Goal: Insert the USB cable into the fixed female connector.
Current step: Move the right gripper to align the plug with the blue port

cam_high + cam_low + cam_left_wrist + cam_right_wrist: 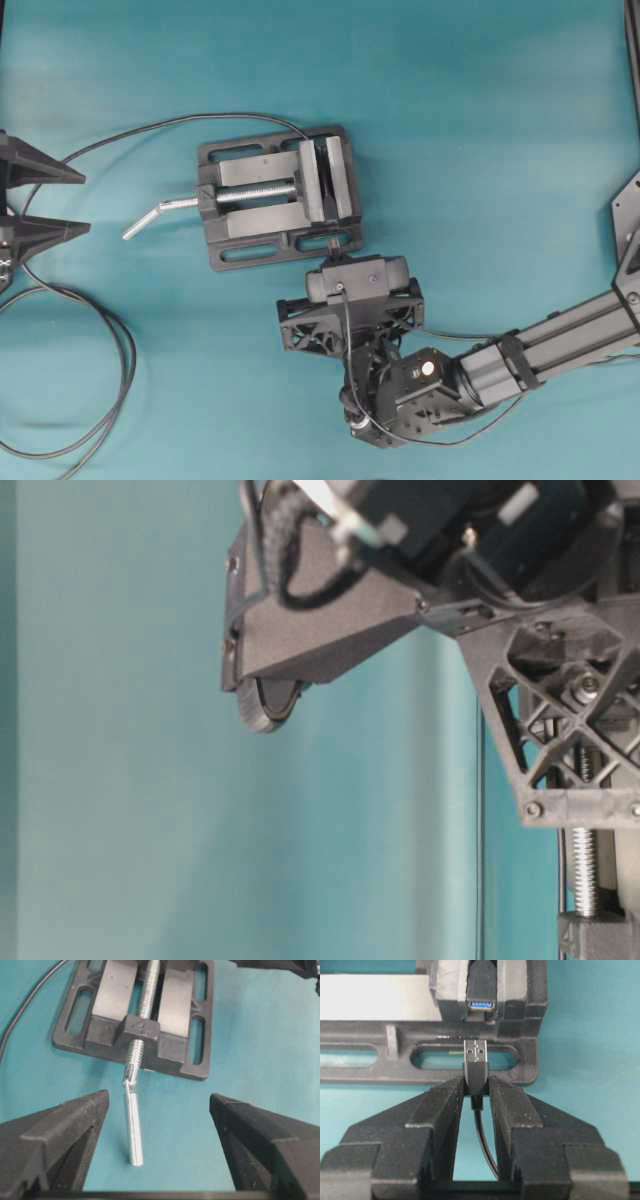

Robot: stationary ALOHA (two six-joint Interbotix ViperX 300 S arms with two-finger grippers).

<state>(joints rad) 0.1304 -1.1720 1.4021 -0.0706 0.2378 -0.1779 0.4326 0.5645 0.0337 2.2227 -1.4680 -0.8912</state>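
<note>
Clamped in the right gripper (477,1091), USB cable (476,1067) plug aimed at the fixed female connector (481,1004) in the vise (275,195) — just short; left gripper (157,1120) jaws wide apart

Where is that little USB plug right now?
In the right wrist view, the USB plug is pinched in the right gripper, just short of the blue socket clamped in the vise.

Plain teal surface under even light

The surface (500,120) is a smooth, matte teal sheet filling the overhead view edge to edge, lit softly with faint shadows; a thin dark strip shows along the top right edge, and no wall or window shows.
</note>
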